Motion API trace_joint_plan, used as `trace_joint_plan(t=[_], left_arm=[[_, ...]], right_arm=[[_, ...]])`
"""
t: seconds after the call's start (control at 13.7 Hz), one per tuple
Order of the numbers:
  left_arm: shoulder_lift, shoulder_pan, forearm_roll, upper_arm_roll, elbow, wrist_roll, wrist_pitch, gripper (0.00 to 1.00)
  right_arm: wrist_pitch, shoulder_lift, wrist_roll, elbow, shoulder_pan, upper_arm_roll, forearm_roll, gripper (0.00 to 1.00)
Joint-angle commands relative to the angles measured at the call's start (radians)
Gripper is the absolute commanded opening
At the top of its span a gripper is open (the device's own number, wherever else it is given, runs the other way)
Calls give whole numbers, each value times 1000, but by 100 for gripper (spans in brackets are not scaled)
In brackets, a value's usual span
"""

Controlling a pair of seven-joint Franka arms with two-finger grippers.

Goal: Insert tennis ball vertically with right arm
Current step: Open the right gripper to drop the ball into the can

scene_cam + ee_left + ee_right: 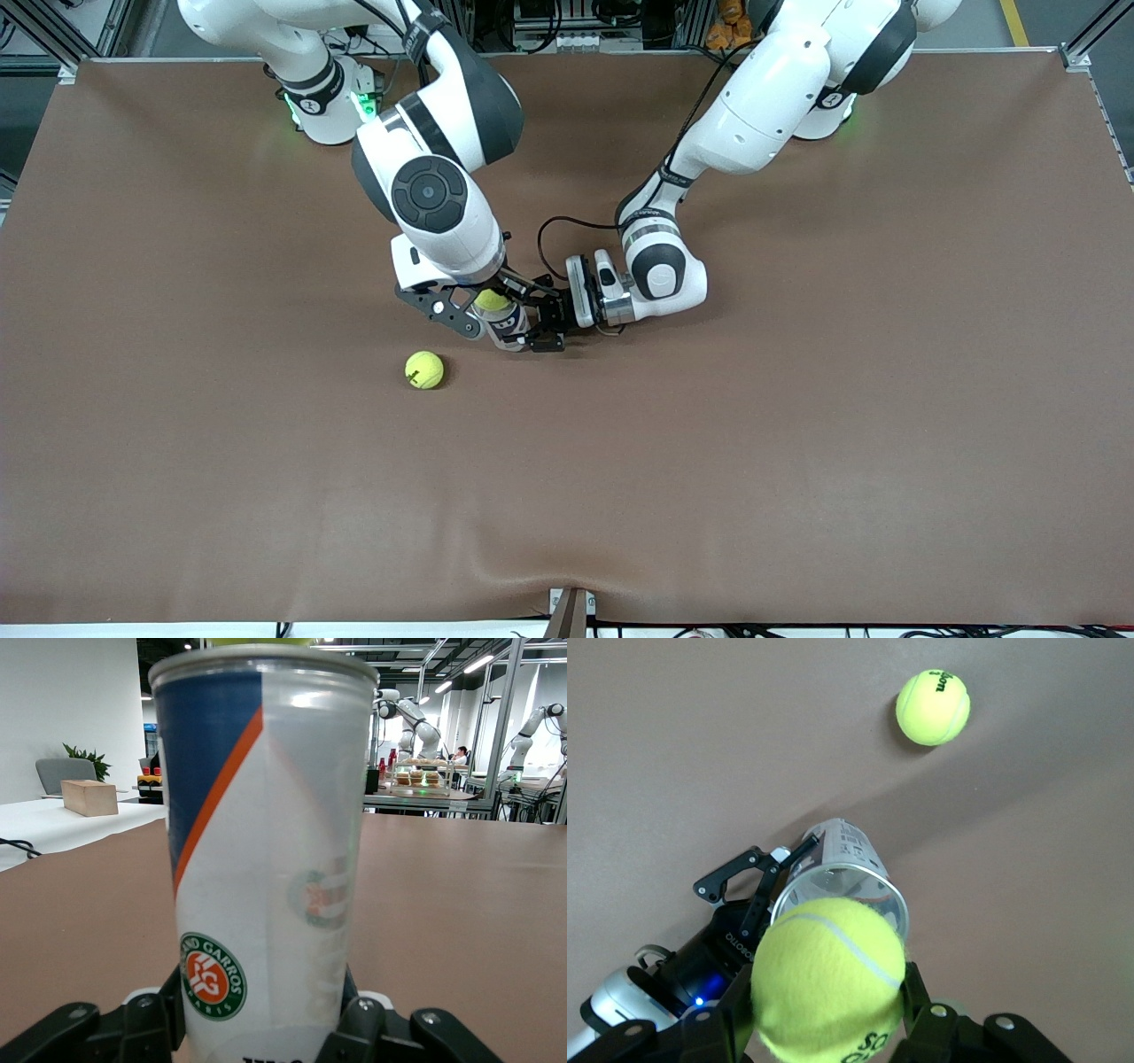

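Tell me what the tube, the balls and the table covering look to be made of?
The tube looks like clear glossy plastic: the table shows through its unprinted part, with a printed label. The held ball and the loose ball look like fuzzy yellow felt with a pale seam. The table covering looks like matte brown fabric or mat, rippled at its front edge.

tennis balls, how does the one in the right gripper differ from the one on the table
The held tennis ball is clamped in the right gripper over the mouth of the upright can; the loose tennis ball lies bare on the table, nearer the front camera than the can. The held ball is up in the air, the loose ball rests on the mat. The left gripper grips the can. Both balls are yellow-green with dark print.
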Motion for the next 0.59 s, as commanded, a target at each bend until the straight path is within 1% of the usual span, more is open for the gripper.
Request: trace_joint_plan(t=[0.0, 0.22, 0.29, 0.37, 0.44, 0.51], left_arm=[[9, -5, -7, 1, -3, 66, 28, 63], [9, -5, -7, 1, -3, 66, 28, 63], [11, -5, -7, 1, -3, 66, 28, 63], [9, -5, -7, 1, -3, 66, 30, 63], [9, -5, -8, 1, -3, 66, 30, 63], [9, -7, -8, 1, -3, 66, 28, 63]], right_arm=[[-9, 22, 7, 37, -7, -2, 23, 11], [-18, 18, 4, 37, -5, -2, 23, 12], [-21, 17, 4, 36, -7, -4, 23, 15], [-29, 17, 4, 37, -8, -4, 24, 42], [-30, 17, 5, 36, -8, -5, 23, 99], [-32, 17, 10, 36, -7, -7, 23, 100]])
